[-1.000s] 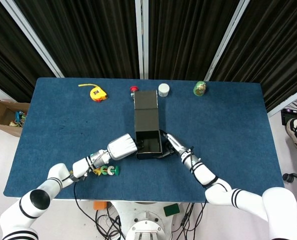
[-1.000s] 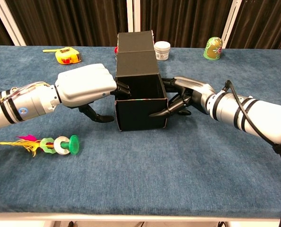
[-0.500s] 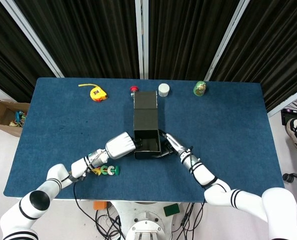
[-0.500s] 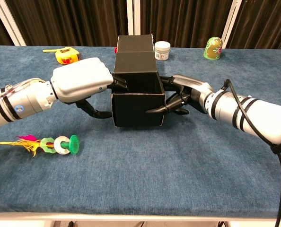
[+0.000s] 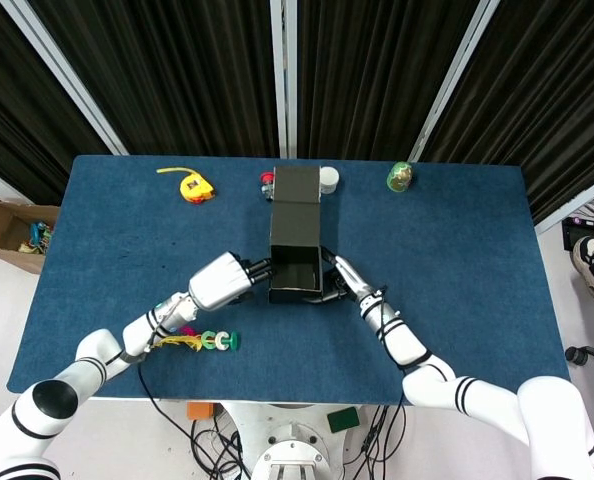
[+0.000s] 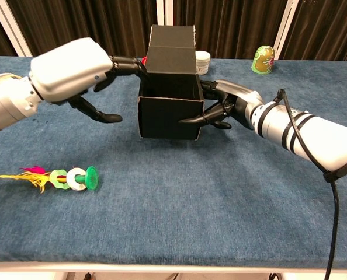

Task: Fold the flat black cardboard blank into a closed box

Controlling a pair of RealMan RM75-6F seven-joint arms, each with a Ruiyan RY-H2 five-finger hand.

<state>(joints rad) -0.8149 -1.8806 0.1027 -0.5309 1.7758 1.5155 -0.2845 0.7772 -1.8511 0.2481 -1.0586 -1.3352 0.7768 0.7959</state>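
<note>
Black box (image 6: 168,117), L hand (image 6: 74,70) raised beside, R hand (image 6: 223,106) gripping side

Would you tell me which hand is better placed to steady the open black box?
The right hand, probably: its fingers lie against the open black cardboard box, while the left hand is raised beside it.

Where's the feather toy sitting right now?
The feather toy lies on the blue table near the front edge on the robot's left side, in both views, below the left robot hand and well clear of the black box.
</note>
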